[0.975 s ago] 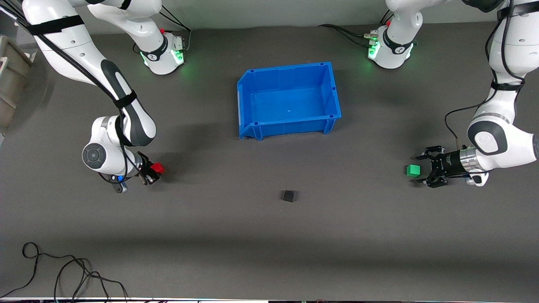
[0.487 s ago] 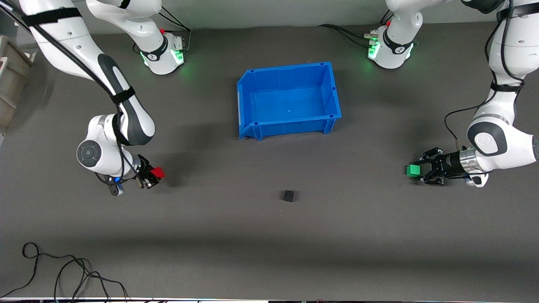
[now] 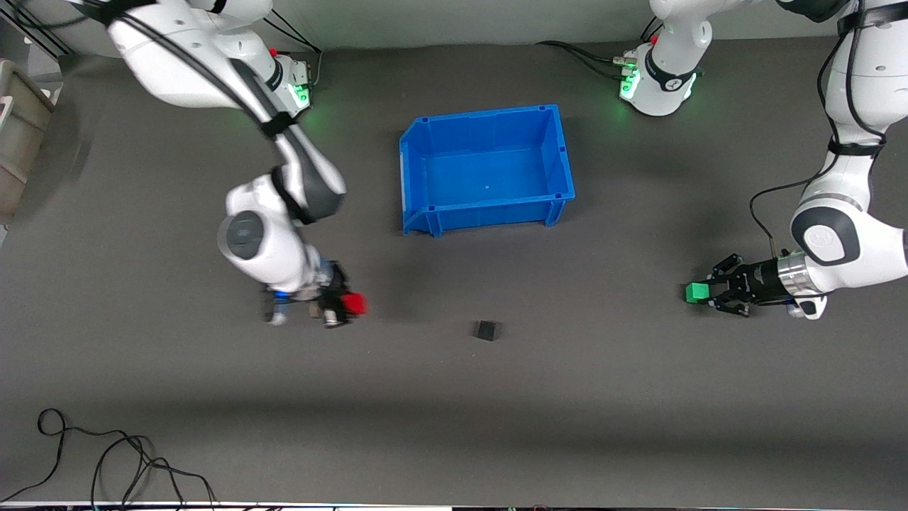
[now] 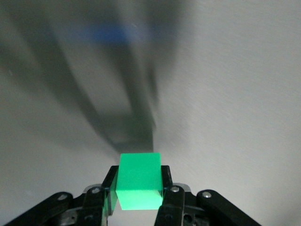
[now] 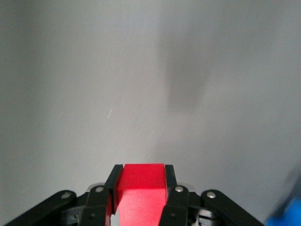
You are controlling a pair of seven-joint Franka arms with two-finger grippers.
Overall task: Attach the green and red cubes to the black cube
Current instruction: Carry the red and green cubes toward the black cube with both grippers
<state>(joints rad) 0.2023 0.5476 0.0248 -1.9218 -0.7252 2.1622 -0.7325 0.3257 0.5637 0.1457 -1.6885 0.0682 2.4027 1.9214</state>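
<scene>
The black cube [image 3: 486, 330] lies on the dark grey table, nearer to the front camera than the blue bin. My right gripper [image 3: 347, 305] is shut on the red cube [image 3: 354, 304] and holds it above the table, beside the black cube toward the right arm's end; the red cube [image 5: 141, 188] sits between the jaws in the right wrist view. My left gripper [image 3: 702, 292] is shut on the green cube [image 3: 697, 291], low over the table at the left arm's end; the green cube [image 4: 139, 180] shows between the jaws in the left wrist view.
An empty blue bin [image 3: 413, 160] stands mid-table, farther from the front camera than the black cube. Loose black cables [image 3: 106, 461] lie by the near edge at the right arm's end. A beige box [image 3: 18, 121] sits at that end's edge.
My right arm has swung toward the black cube with the red cube in its grip. My left gripper has reached the green cube and shut on it.
</scene>
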